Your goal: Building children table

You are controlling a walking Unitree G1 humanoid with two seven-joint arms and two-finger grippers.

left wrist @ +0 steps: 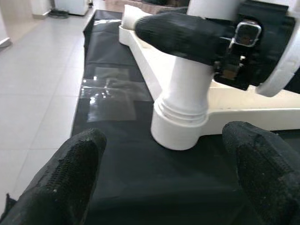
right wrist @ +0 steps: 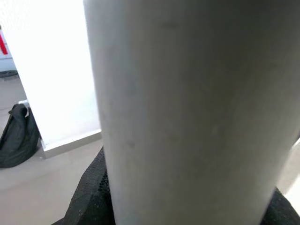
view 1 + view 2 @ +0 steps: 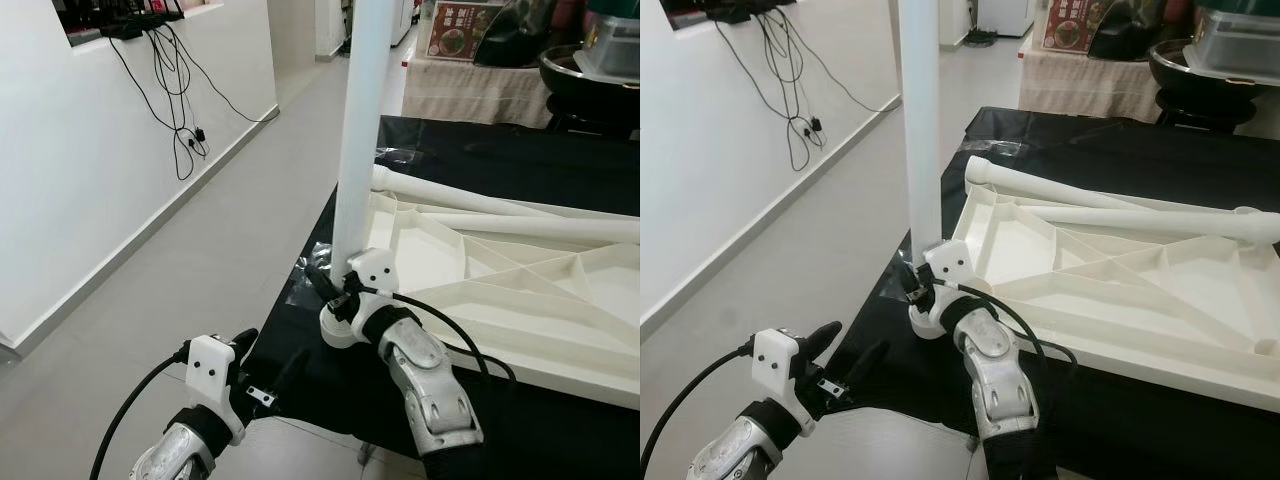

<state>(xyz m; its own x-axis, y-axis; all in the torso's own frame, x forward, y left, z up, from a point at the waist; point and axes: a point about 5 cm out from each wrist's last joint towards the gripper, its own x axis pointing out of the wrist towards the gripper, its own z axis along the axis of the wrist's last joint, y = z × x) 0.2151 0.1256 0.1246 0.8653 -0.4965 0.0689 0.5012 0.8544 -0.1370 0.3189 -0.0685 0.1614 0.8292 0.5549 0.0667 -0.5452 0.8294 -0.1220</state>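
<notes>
1. In the left eye view, a white children's tabletop (image 3: 520,290) lay upside down on a black sheet (image 3: 480,150), its ribbed underside facing up. A white table leg (image 3: 360,120) stood upright on the sheet just outside the tabletop's near left corner. My right pincer (image 3: 335,285) was closed around the base of that leg, just above its collar. My left pincer (image 3: 268,372) hovered low at the sheet's near edge, to the left of the leg and apart from it. Two loose table legs (image 3: 520,215) lay across the far side of the tabletop. Black cables (image 3: 180,95) hung down the white wall on the left.

2. In the right eye view, the same upright leg rose beside the corner, and a cloth-covered side table (image 3: 1090,85) stood beyond the sheet.

3. In the left wrist view, my left pincer's two black fingertips (image 1: 61,180) stood wide apart with nothing between them, pointing at the leg's base. One black finger (image 1: 183,35) of my right pincer pressed across the leg above its collar.

4. In the right wrist view, the white leg sat very close, with my right pincer's black fingertips (image 2: 91,197) hugging it on either side. A dark bag (image 2: 16,136) lay on the floor by the wall.
</notes>
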